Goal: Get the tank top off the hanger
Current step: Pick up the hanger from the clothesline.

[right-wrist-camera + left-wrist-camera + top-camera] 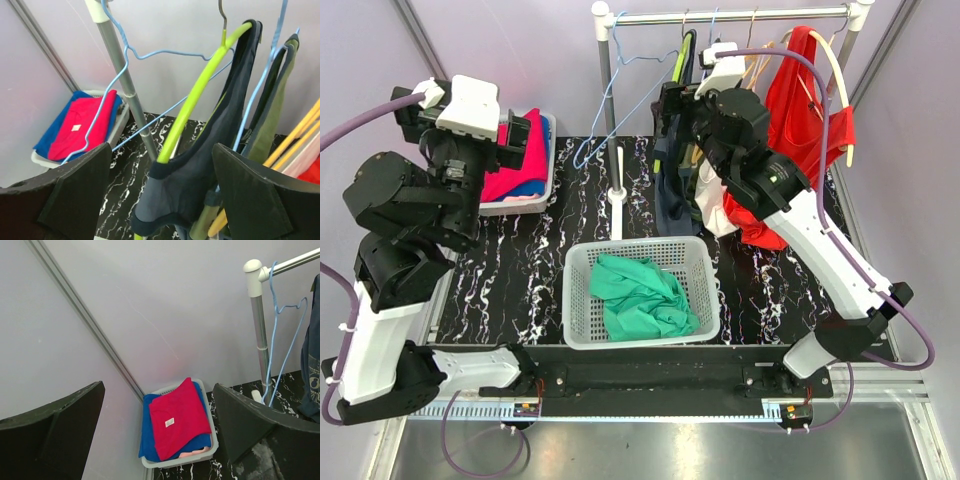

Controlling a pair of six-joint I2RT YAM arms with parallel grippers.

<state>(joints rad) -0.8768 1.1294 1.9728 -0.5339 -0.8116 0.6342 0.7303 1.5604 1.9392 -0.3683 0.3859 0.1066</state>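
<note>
Black marbled table (760, 290) is stretching beneath both arms. Your right gripper (161, 145) is standing wide open, gripping nothing. Navy tank top (220, 115) is showing just ahead between its spread fingers, draping lime-green hanger (195, 95) on rail (740, 16). Your left gripper (159, 385) is gaping fully, empty, facing bin (214, 432) of folded clothes.

Tank top (200, 165): soft matt cloth. Hanger (190, 100): smooth glossy plastic, metal hook. Rack pole (120, 70): smooth grey metal. Basket (576, 300): perforated white plastic.

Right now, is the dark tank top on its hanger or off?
On. The dark tank top hangs with its strap over the green hanger.
</note>
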